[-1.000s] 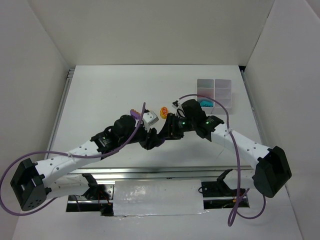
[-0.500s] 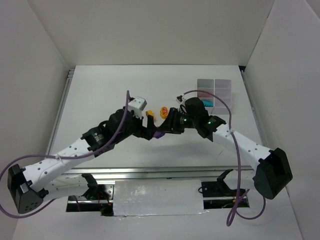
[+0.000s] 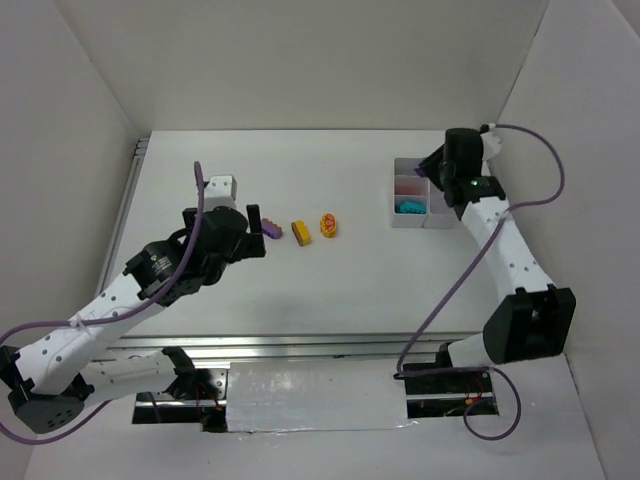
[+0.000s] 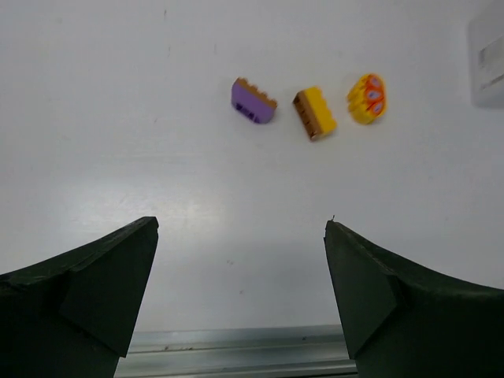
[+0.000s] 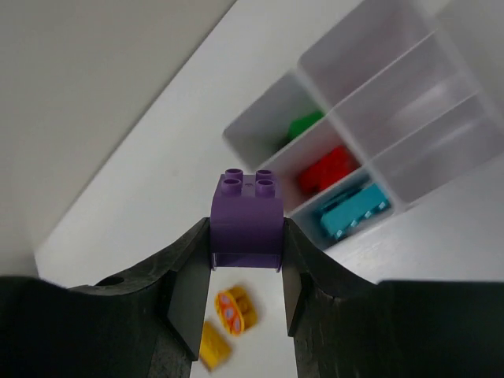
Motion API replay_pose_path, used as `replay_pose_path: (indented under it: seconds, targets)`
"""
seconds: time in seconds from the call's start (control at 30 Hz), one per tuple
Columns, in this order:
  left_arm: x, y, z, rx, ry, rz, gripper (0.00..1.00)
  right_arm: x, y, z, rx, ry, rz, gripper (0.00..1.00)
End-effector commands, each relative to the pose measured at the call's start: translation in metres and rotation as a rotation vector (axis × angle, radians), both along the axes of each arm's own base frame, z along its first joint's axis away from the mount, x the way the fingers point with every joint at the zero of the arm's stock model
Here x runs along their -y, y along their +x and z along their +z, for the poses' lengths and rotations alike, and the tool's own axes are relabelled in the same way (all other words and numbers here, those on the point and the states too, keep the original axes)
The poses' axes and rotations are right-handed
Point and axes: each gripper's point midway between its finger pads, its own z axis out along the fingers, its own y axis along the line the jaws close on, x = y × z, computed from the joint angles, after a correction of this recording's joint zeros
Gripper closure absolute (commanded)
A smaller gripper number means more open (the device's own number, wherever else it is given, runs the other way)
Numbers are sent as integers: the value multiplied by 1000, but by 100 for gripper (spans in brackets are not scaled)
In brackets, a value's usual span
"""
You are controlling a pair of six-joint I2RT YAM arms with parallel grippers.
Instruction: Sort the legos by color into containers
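Three bricks (image 3: pixel 301 232) in row, tray (image 3: pixel 408 224) right

Purple brick (image 5: pixel 246 213), yellow brick (image 4: pixel 315 113), orange-patterned yellow oval (image 4: pixel 367 98); green brick (image 5: pixel 305 124), red brick (image 5: pixel 327 169) and cyan brick (image 5: pixel 353 211) in whitish tray (image 5: pixel 252 161).

You have a white tabletop (image 3: pixel 350 290) under even light, boxed in by plain white panels: a far wall (image 3: pixel 300 60), a left wall (image 3: pixel 50 180) and a right wall (image 3: pixel 580 150) standing at those edges. A metal rail (image 3: pixel 330 345) runs along its near edge, a slimmer rail (image 3: pixel 125 215) down the left edge
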Motion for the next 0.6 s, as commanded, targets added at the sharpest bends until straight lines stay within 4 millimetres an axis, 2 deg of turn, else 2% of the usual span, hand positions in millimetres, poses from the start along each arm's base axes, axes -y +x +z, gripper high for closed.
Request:
replay_pose_path:
  seconds: [0.0,0.03,0.07,0.1,0.13,0.17,0.2,0.27,0.3,0.4,0.57]
  targets:
    - [-20,-15,-29,-73,106,1,0,74,27,9,-31,-59,-277,100]
    - [-20,-17,-33,-85,110,-8,0,79,34,11,-37,-58,-293,100]
    - [-19,-19,-36,-89,108,-18,1,86,43,29,-3,-52,-316,100]
    - [-21,-19,-34,-76,100,-13,0,90,51,18,-35,-58,-338,100]
    - [-22,-20,-33,-75,98,-12,0,107,53,17,-42,-64,-387,100]
    - [-22,-21,-33,-74,96,-13,1,113,60,25,-24,-60,-405,100]
    - [-23,-22,-32,-70,93,-15,0,123,65,13,-54,-61,-430,100]
    - [-21,-22,-33,-69,88,-24,0,132,75,13,-50,-41,-447,100]
    - [-19,-23,-34,-74,80,-35,0,138,83,6,-51,-38,-440,100]
    - [-15,-23,-38,-82,77,-49,0,141,96,4,-39,-35,-412,100]
    - [-13,-22,-39,-94,86,-52,0,140,97,5,-26,-23,-409,100]
